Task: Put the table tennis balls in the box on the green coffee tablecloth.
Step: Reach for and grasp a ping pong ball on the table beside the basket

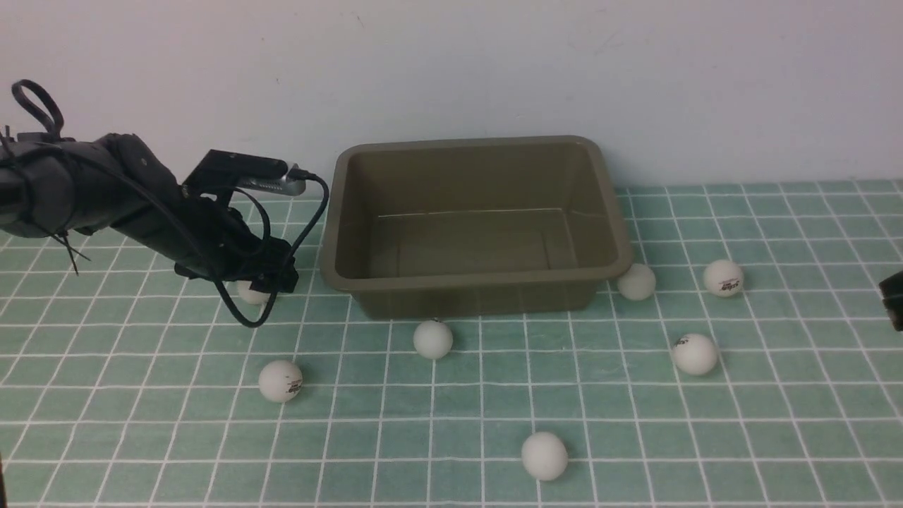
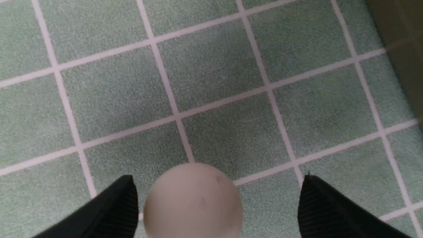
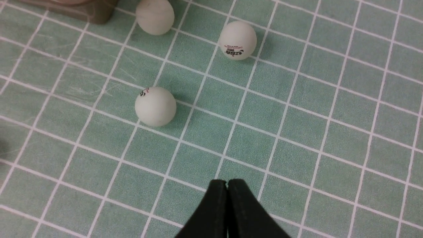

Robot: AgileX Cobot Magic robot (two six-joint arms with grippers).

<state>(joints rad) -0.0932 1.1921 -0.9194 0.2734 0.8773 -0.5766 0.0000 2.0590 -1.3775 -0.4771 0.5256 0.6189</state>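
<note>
Several white table tennis balls lie on the green coffee tablecloth (image 1: 141, 423) around the olive-brown box (image 1: 465, 282), which has no ball in it. My left gripper (image 1: 271, 282) is low over the cloth, left of the box, and open. One ball (image 2: 193, 201) rests between its fingers (image 2: 115, 205), nearer one finger and ungripped; the front view shows it (image 1: 248, 293) half hidden. Other balls lie at front left (image 1: 280, 381), in front of the box (image 1: 432, 339) and near the front edge (image 1: 544, 456). My right gripper (image 3: 227, 181) is shut and empty above the cloth.
Three balls lie right of the box: one against its corner (image 1: 636, 281), one with a logo (image 1: 723, 277) and one nearer me (image 1: 695, 353). A dark part of my right arm (image 1: 892, 300) shows at the right edge. A pale wall stands behind the box.
</note>
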